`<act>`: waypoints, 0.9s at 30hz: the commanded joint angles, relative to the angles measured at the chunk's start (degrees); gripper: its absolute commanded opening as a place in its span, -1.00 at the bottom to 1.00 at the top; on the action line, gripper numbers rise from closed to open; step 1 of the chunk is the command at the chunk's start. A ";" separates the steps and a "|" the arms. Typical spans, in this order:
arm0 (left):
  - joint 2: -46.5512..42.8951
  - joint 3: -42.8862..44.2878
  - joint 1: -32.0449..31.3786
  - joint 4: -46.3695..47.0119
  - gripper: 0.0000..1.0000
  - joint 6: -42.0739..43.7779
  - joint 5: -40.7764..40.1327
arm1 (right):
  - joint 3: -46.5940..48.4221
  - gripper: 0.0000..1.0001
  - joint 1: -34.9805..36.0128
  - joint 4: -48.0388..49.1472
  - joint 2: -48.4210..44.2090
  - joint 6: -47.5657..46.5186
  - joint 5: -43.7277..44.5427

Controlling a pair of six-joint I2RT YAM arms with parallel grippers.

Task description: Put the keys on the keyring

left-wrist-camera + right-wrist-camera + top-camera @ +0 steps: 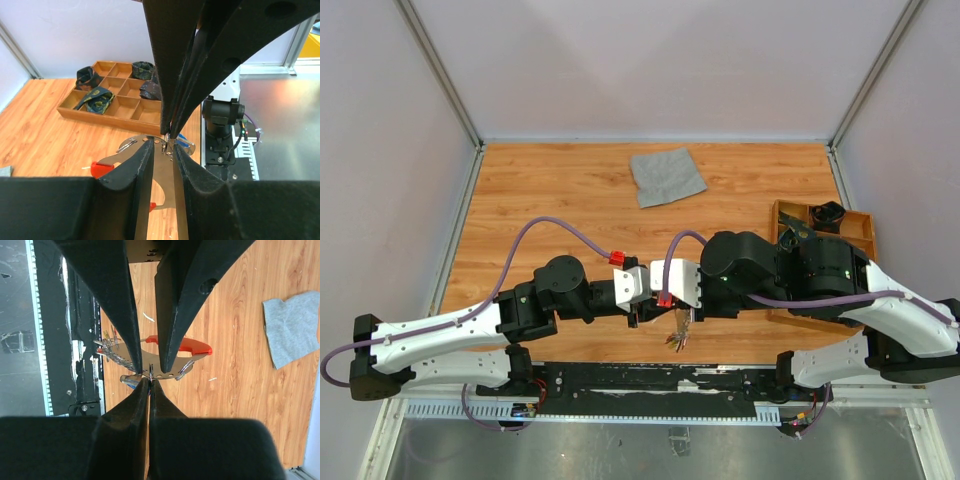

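The keyring is a silvery curved plate with holes and red plastic parts (pixel 185 345), with a chain (pixel 117 357) trailing toward the near edge. My left gripper (pixel 162 150) is closing on the plate (pixel 162 185) above the wood. My right gripper (pixel 150 381) faces it, shut on a tiny wire ring with a blue-headed key (pixel 187 145) at the plate's edge. More keys with coloured heads (pixel 107 335) hang by the chain. In the top view both grippers (pixel 638 312) (pixel 670 308) meet near the front edge, with the keys (pixel 677 338) dangling below.
A grey cloth square (pixel 667 175) lies at the back centre. A wooden compartment tray (pixel 860 222) with dark rolled items stands at the right, partly under the right arm. The black base rail (pixel 650 378) runs just in front of the grippers.
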 commanded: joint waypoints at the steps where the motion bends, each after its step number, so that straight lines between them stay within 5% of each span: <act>1: 0.12 1.92 -0.46 2.11 -0.48 0.43 -0.25 | -0.25 -0.99 0.78 1.89 -0.27 -0.93 -0.79; 4: 0.14 1.92 -0.44 2.01 -0.59 0.41 -0.36 | -0.37 -0.99 0.79 2.26 -0.41 -1.02 -1.29; 8: 0.18 2.01 -0.42 1.79 -0.99 0.34 -0.25 | -0.62 -0.99 0.81 3.16 -0.72 -1.02 -1.51; 11: -0.06 1.95 -0.42 2.26 -0.99 -0.37 -1.26 | -1.05 -0.95 0.81 4.58 -1.43 -0.72 -0.99; 18: -2.75 -1.87 -0.46 8.84 -0.99 -4.66 -4.19 | -6.56 -0.42 0.80 14.33 -8.67 2.17 3.68; 27: -6.47 -6.86 -0.43 16.91 -0.99 -7.97 -7.86 | -28.96 -0.34 0.81 42.56 -26.89 14.83 13.02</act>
